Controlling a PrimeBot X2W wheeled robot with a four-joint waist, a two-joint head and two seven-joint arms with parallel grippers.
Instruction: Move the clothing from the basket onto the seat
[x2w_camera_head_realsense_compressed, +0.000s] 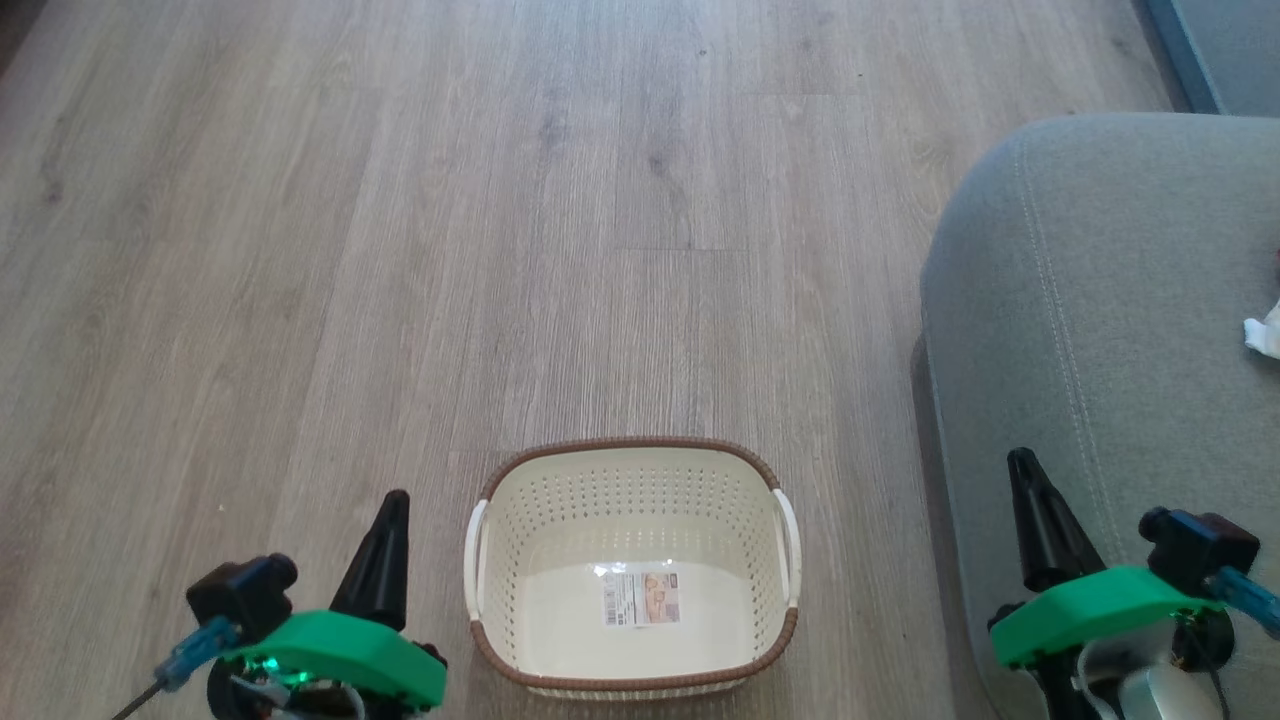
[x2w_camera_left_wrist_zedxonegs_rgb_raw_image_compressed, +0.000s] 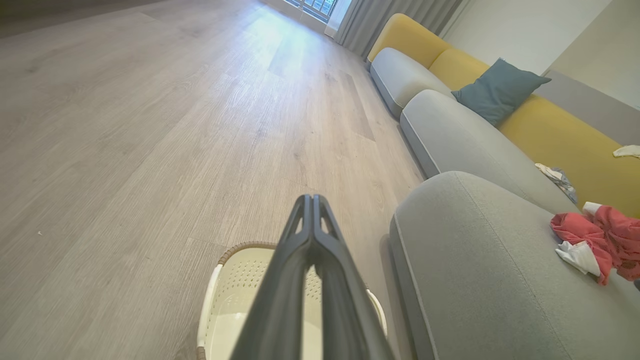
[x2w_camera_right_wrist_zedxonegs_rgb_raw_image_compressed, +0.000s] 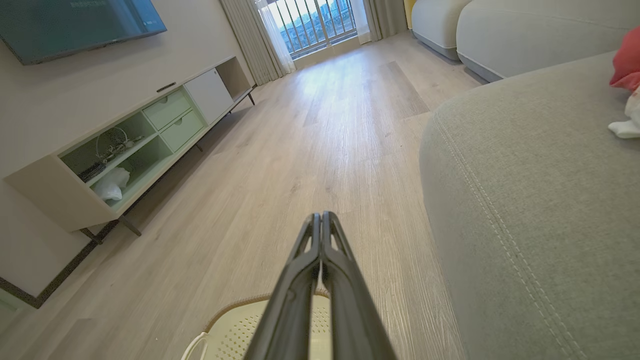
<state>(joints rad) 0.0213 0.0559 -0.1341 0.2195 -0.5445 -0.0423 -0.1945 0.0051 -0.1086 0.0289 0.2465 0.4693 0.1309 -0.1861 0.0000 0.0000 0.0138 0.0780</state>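
Left gripper (x2w_camera_head_realsense_compressed: 397, 500) and right gripper (x2w_camera_head_realsense_compressed: 1022, 460) both clenched, grasping nothing. The basket (x2w_camera_head_realsense_compressed: 630, 443) (sticker (x2w_camera_head_realsense_compressed: 641, 597) inside) sits between them, the seat (x2w_camera_head_realsense_compressed: 1100, 300) beside the right fingers, and the clothing (x2w_camera_left_wrist_zedxonegs_rgb_raw_image_compressed: 600, 235) farther right.

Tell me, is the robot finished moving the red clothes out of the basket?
Looks finished. Done: the basket is empty apart from a label, and the red clothing lies bunched on the grey seat. In hand: nothing; the left gripper and right gripper are both shut on nothing. Left: nothing that I can see.
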